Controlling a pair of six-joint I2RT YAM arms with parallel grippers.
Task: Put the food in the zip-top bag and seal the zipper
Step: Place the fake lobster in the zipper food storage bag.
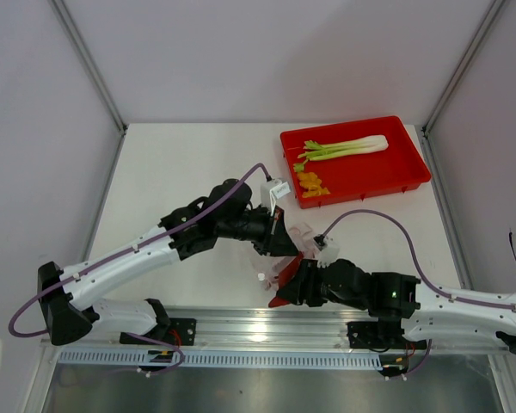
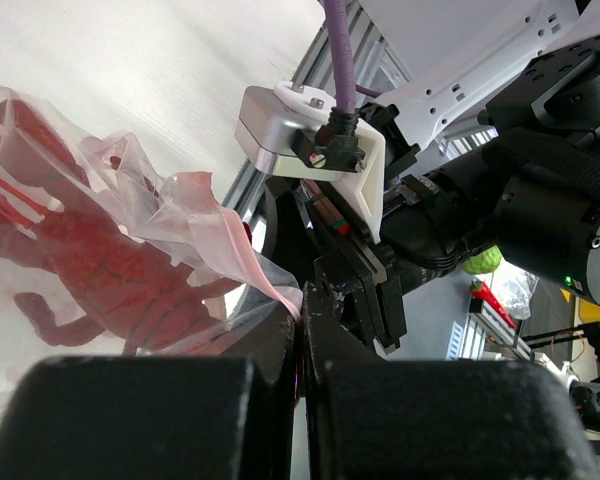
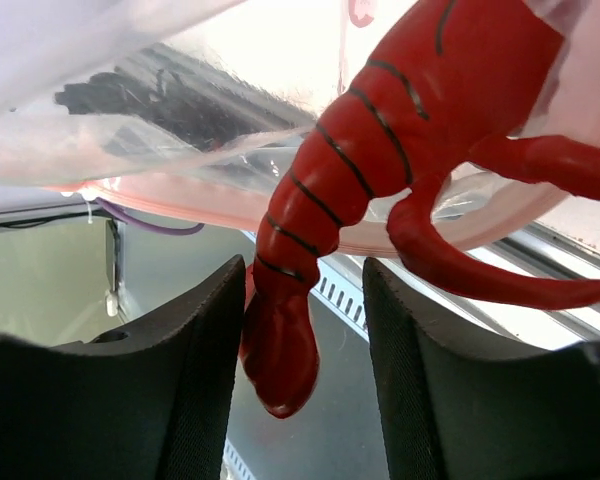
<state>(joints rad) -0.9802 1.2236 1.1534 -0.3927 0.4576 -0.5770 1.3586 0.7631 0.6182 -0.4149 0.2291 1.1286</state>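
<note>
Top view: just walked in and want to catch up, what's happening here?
The left gripper pinches the rim of the clear bag. The red lobster sits partly inside, its tail between the open fingers of the right gripper. The green stalk and yellow pieces lie in the red tray.

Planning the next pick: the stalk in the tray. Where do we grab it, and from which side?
Grip the stalk at its pale mid-shaft, straight down from above, jaws across its width. It lies flat along the tray, whose walls would probably block a side approach. The leafy left end is splayed and would likely slip, and the yellow pieces lie near that end too.
</note>
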